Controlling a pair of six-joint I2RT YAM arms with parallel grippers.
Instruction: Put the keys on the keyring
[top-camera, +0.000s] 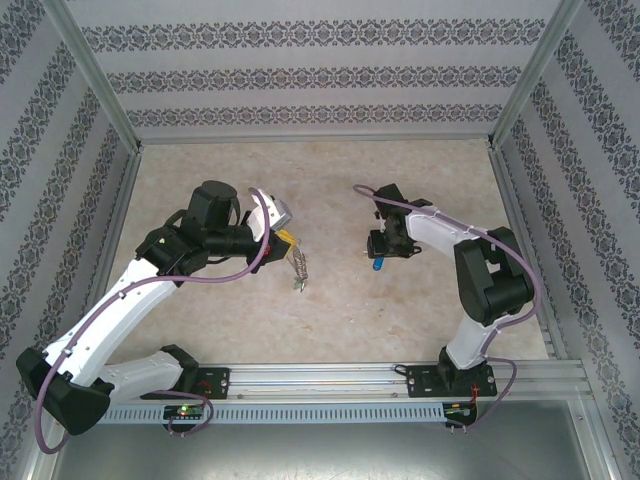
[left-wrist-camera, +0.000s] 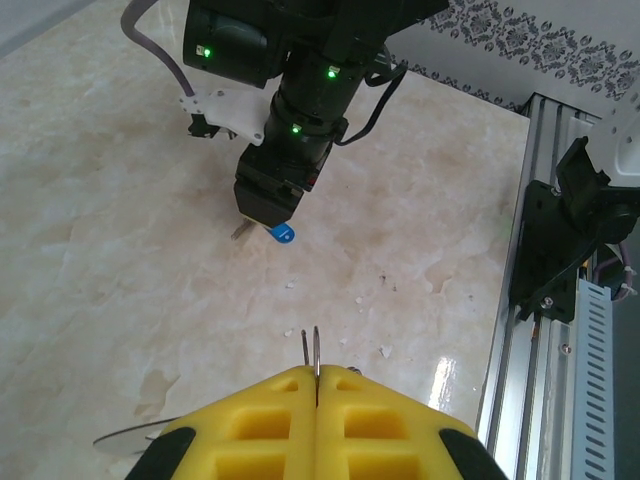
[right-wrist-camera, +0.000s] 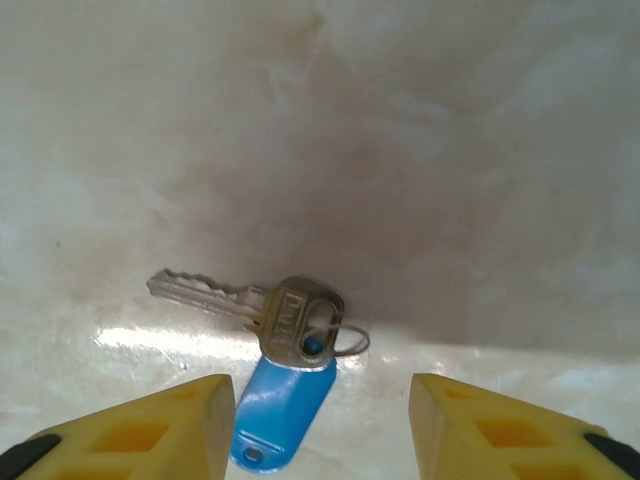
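While left claw (left-wrist-camera: 317, 376) pinches keyring (top-camera: 297, 268), right claw (right-wrist-camera: 322, 388) gapes — over keys (right-wrist-camera: 292, 320)

The top external camera looked down from high behind the near edge onto the whole beige marbled desk (top-camera: 330, 170). The left wrist camera faced low across it; the right wrist camera hung close above it. All three shared the small blue-tagged silver key (top-camera: 378, 265) (left-wrist-camera: 282, 234) (right-wrist-camera: 298, 320).
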